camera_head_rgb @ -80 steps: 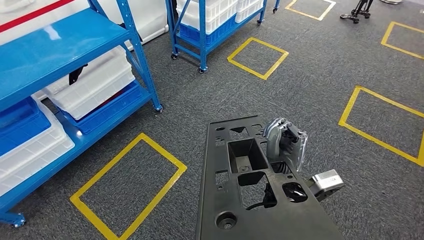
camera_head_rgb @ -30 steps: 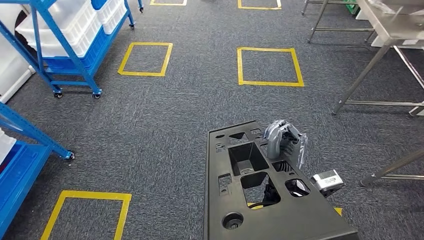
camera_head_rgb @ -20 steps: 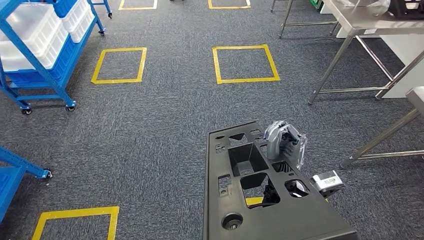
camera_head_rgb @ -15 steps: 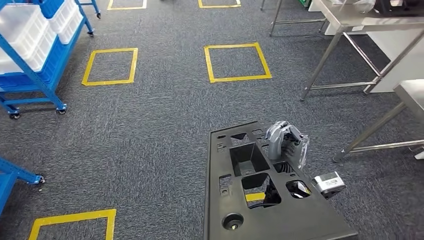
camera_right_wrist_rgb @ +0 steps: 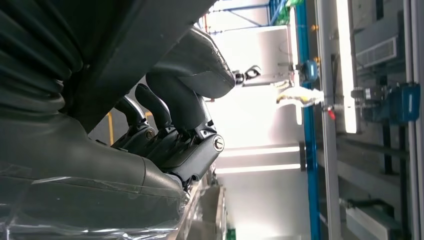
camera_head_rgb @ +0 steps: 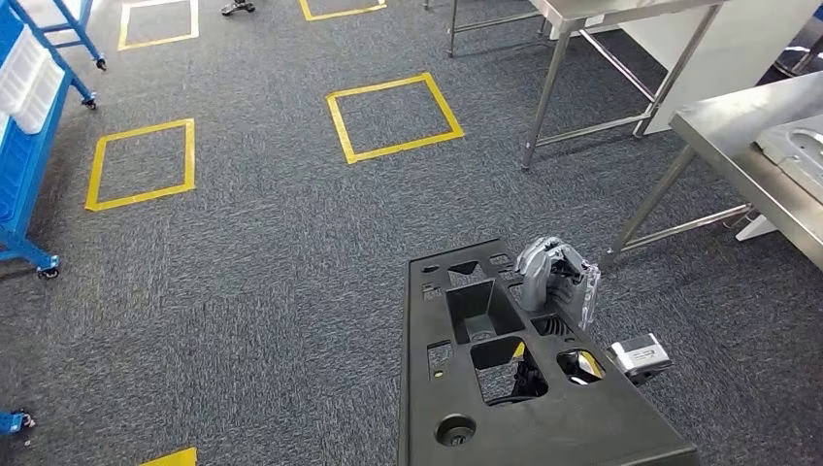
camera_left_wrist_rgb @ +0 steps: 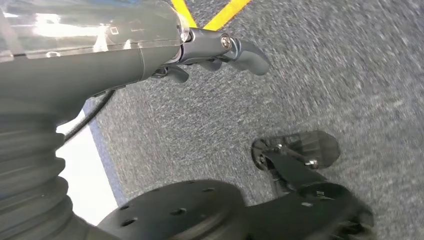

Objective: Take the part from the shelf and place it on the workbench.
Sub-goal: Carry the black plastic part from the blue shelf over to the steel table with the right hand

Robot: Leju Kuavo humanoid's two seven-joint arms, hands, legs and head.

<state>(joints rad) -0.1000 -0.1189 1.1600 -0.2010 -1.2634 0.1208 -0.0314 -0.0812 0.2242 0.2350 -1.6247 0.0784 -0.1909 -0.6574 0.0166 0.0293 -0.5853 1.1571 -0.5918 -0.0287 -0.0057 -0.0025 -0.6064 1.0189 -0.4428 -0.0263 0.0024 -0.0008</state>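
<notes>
Right hand (camera_head_rgb: 549,273) gripping black part (camera_head_rgb: 505,388) at its edge, carrying it over carpet. Left hand (camera_left_wrist_rgb: 210,52) hanging free, fingers apart. Workbench (camera_head_rgb: 738,146) right of part: keep part level, approach squarely, lower flat.

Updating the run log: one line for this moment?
phase: carrying | right robot hand: grips black part | left robot hand: holds nothing | workbench: ahead right

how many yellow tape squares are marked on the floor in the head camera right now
4 show. One whole square lies near the table legs, one left of it, and two cut-off ones at the top edge. A yellow scrap at the bottom edge may be another.
</notes>
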